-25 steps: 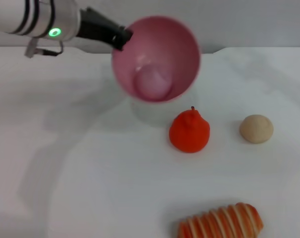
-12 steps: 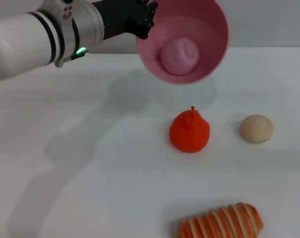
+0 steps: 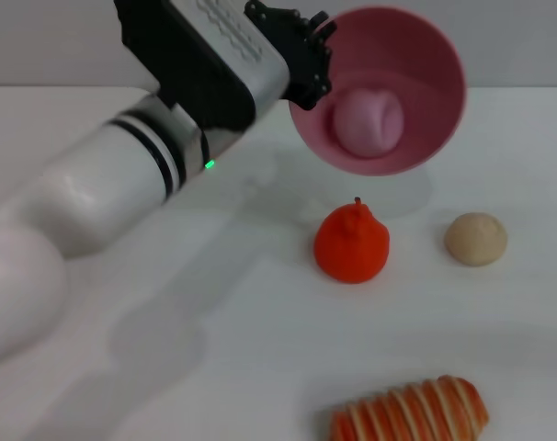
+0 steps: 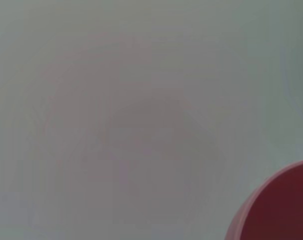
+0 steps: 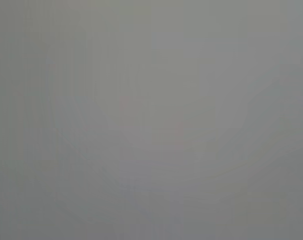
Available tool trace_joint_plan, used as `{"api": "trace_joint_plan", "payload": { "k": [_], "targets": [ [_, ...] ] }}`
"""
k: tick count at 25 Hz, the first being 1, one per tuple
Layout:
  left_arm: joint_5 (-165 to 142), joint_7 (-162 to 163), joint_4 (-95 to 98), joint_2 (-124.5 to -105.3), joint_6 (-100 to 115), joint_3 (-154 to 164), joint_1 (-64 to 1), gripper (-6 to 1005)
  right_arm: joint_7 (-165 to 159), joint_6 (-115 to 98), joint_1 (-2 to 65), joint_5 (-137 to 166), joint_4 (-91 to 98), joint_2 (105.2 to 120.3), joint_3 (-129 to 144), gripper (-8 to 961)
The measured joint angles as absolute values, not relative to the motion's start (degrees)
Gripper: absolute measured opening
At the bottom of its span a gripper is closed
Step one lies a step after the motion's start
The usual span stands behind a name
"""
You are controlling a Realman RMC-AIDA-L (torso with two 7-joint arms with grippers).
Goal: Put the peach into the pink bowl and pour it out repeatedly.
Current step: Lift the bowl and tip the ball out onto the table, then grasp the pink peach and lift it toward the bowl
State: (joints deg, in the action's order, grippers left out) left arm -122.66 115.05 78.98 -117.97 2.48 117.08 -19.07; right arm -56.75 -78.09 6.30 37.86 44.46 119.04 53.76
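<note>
My left gripper (image 3: 308, 66) is shut on the rim of the pink bowl (image 3: 416, 64) and holds it in the air above the far middle of the table, tilted so its opening faces me. The pale-pink peach (image 3: 368, 122) lies inside the bowl against its lower wall. A piece of the bowl's rim (image 4: 271, 210) shows in the left wrist view. The right gripper is not in view.
An orange-red pear-shaped fruit (image 3: 352, 243) stands on the white table (image 3: 214, 367) just below the bowl. A beige round ball (image 3: 475, 238) lies to its right. An orange-and-white striped item (image 3: 412, 413) lies at the front edge.
My left arm has carried the bowl to the right and higher, with the peach still inside. The arm now fills more of the left of the head view.
</note>
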Motion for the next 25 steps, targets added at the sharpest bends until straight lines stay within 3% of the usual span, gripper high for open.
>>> {"api": "trace_joint_plan", "payload": {
  "k": [14,25],
  "targets": [
    [-124.5,114.5,71.9,-118.11,-37.4,136.7,-17.2,41,-55.7,-78.3,8.7,38.1,43.3,117.89,45.4,474],
    [-124.8,120.0,71.8,-118.14,-40.2,138.2,-17.6,41,-59.8,-77.1,9.1,45.3,45.0,116.94,44.8,474]
  ]
}}
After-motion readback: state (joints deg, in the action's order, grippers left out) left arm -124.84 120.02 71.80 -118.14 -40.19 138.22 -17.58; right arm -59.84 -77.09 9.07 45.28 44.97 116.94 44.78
